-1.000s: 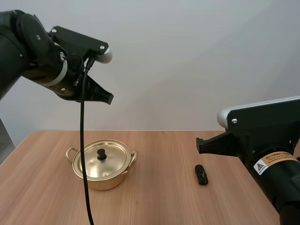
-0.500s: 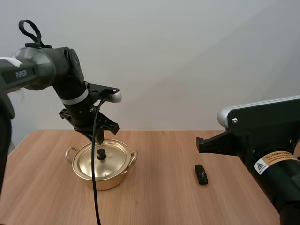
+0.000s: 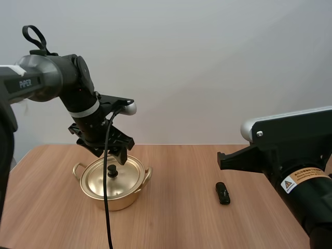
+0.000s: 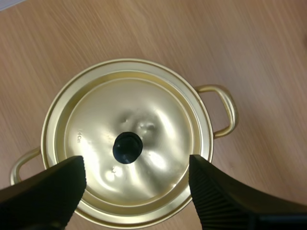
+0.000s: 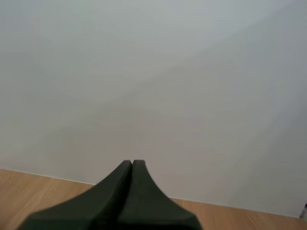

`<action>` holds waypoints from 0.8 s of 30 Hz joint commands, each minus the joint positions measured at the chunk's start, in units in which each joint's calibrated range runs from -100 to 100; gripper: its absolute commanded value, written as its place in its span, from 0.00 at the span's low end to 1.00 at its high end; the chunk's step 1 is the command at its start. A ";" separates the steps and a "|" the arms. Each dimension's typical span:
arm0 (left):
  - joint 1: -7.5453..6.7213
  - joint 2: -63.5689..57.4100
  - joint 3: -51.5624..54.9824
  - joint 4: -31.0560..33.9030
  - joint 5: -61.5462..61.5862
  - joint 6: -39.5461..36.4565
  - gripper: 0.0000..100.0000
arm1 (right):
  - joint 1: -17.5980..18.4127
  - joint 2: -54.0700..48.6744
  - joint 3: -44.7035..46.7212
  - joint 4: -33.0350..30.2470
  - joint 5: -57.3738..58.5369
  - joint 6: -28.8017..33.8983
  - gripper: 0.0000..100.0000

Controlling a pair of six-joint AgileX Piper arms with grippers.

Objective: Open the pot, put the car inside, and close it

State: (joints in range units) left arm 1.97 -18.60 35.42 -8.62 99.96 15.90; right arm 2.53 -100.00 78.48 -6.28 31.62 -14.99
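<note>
Pictured: the left gripper (image 3: 115, 154) is held wide open just above the pot (image 3: 111, 193) at the table's (image 3: 176, 223) left. Its fingers are set either side of the black knob (image 4: 127, 147) on the closed lid (image 4: 96, 120), with nothing gripped. The small black car (image 3: 222, 193) is seen well right of the pot, long axis running near to far; its front cannot be told. The right gripper (image 5: 131, 167) is closed and empty.

Blk arms w/ white caps; L arm (image 3: 47, 83) reads PiPER, R arm (image 3: 290, 142) has yellow warning sticker (image 3: 298, 179).
</note>
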 commanded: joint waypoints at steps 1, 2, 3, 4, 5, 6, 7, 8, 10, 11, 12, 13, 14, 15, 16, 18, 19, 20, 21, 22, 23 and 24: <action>-0.06 1.11 0.09 0.48 0.04 0.07 1.00 | -0.05 0.00 0.03 -0.01 0.07 -0.01 0.00; -0.06 1.76 0.09 0.93 0.04 0.07 1.00 | -0.05 0.00 0.03 -0.01 0.07 -0.01 0.00; -0.06 2.61 0.09 1.27 0.04 0.07 1.00 | -0.05 0.00 0.03 -0.01 0.26 -0.01 0.00; -0.06 3.39 0.09 1.89 0.04 0.07 1.00 | -0.05 0.00 0.03 -0.01 0.26 -0.01 0.00; -0.06 4.18 0.09 2.43 0.04 0.07 1.00 | -0.05 0.00 0.03 -0.01 0.26 -0.01 0.00; -0.06 4.93 0.09 2.84 0.04 0.07 1.00 | -0.05 0.00 0.03 -0.01 0.26 -0.01 0.00; -0.06 5.71 0.09 3.04 0.04 -0.04 1.00 | -0.05 0.00 0.03 -0.01 0.26 -0.01 0.00; -0.06 6.34 0.09 3.14 0.04 -0.04 1.00 | -0.05 0.00 0.03 -0.01 0.26 -0.01 0.00; -0.06 7.83 0.09 3.14 0.04 -0.04 1.00 | -0.05 0.00 0.03 -0.01 0.26 -0.01 0.00; -0.06 8.39 0.09 3.14 0.04 -0.04 1.00 | -0.05 0.00 0.03 -0.01 0.26 -0.01 0.00; -0.06 8.74 0.09 3.14 0.04 -0.04 1.00 | -0.05 0.00 0.03 -0.01 0.26 -0.01 0.00; -0.06 9.16 0.09 3.14 -0.42 -0.04 1.00 | -0.05 0.00 0.03 -0.01 0.26 -0.01 0.00; -0.06 9.26 0.09 3.14 -1.41 0.09 1.00 | -0.05 0.00 0.03 -0.01 0.26 -0.01 0.00; -0.06 9.44 0.09 3.14 -1.42 0.31 1.00 | -0.05 0.00 0.03 -0.01 0.26 -0.01 0.00; -0.06 9.49 0.09 3.14 -1.87 0.41 1.00 | -0.05 0.00 0.03 -0.01 0.26 -0.01 0.00; -0.06 9.89 0.09 3.00 -2.32 0.49 1.00 | -0.05 0.00 0.03 -0.01 0.26 -0.01 0.00; -0.06 10.16 0.09 3.00 -2.91 0.60 1.00 | -0.05 0.00 0.03 -0.01 0.26 -0.01 0.00; -0.06 10.42 0.09 3.00 -3.43 0.60 1.00 | -0.05 0.00 0.03 -0.01 0.26 -0.01 0.00; -0.06 10.68 0.09 3.00 -3.84 0.60 1.00 | -0.05 0.00 0.03 -0.01 0.26 -0.01 0.00; -0.06 10.97 0.09 3.00 -4.05 0.60 1.00 | -0.13 0.00 0.03 -0.01 0.24 -0.01 0.00; -0.06 11.27 0.09 3.00 -4.05 0.60 1.00 | -0.13 0.00 0.03 -0.01 0.24 -0.01 0.00; -0.06 11.63 0.09 3.00 -4.05 0.60 1.00 | -0.20 0.00 0.03 -0.01 0.24 -0.01 0.00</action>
State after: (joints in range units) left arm 1.97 -7.15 35.52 -5.58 95.94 16.40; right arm 2.40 -100.00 78.48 -6.28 31.82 -14.99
